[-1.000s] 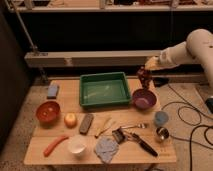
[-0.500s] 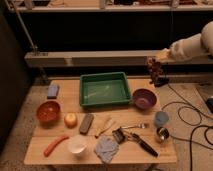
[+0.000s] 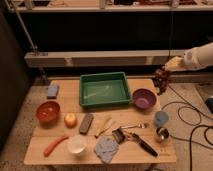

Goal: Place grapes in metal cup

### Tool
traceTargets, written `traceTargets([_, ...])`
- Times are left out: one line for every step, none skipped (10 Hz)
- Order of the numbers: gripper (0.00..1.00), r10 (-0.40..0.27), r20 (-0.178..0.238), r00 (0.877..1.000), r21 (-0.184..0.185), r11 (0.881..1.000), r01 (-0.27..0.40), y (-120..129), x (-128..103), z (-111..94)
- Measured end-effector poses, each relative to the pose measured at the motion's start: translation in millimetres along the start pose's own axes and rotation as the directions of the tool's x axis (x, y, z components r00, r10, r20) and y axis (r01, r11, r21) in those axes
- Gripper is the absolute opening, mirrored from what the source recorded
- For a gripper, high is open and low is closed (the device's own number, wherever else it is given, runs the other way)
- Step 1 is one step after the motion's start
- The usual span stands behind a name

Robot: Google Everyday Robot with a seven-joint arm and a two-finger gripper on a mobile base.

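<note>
Grapes [image 3: 161, 80], a knobbly dark reddish-purple cluster, hang in the air past the right rear corner of the wooden bench [image 3: 67, 101], beside the rounded purple bowl [image 3: 144, 98]. Your gripper [image 3: 164, 71] has its jaws clamped on them from above. The shiny metal cup [image 3: 162, 133] stands at the right front, just before the light blue cup [image 3: 161, 118].

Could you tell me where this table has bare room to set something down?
Bare wood lies between the blue sponge and green tray, and in the front corner by the metal cup. The middle front, around the brush, is crowded. The gripper holds the grapes beyond the purple bowl.
</note>
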State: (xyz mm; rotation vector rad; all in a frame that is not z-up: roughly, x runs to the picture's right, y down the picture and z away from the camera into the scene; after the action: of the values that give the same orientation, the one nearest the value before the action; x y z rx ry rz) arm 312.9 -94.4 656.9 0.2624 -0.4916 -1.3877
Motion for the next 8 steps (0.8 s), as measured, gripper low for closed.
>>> traceTargets([0.00, -0.003, 0.002, 1.000, 0.003, 1.000, 0.003, -2.3, 0.7, 1.8])
traceTargets([0.00, -0.003, 0.002, 1.000, 0.003, 1.000, 0.003, -2.5, 0.8, 1.8])
traceTargets([0.00, -0.002, 0.001, 1.000, 0.002, 1.000, 0.002, -1.5, 0.4, 0.9])
traceTargets([0.00, -0.001, 0.000, 1.000, 0.001, 1.000, 0.001, -0.8, 0.3, 0.2])
traceTargets([0.00, -0.001, 0.000, 1.000, 0.001, 1.000, 0.001, -0.7, 0.4, -0.1])
traceTargets([0.00, -0.001, 0.000, 1.000, 0.001, 1.000, 0.001, -1.2, 0.5, 0.4])
traceTargets([0.00, -0.002, 0.000, 1.000, 0.002, 1.000, 0.002, -1.6, 1.0, 0.9])
traceTargets([0.00, -0.001, -0.003, 1.000, -0.003, 1.000, 0.001, -1.1, 1.5, 1.0])
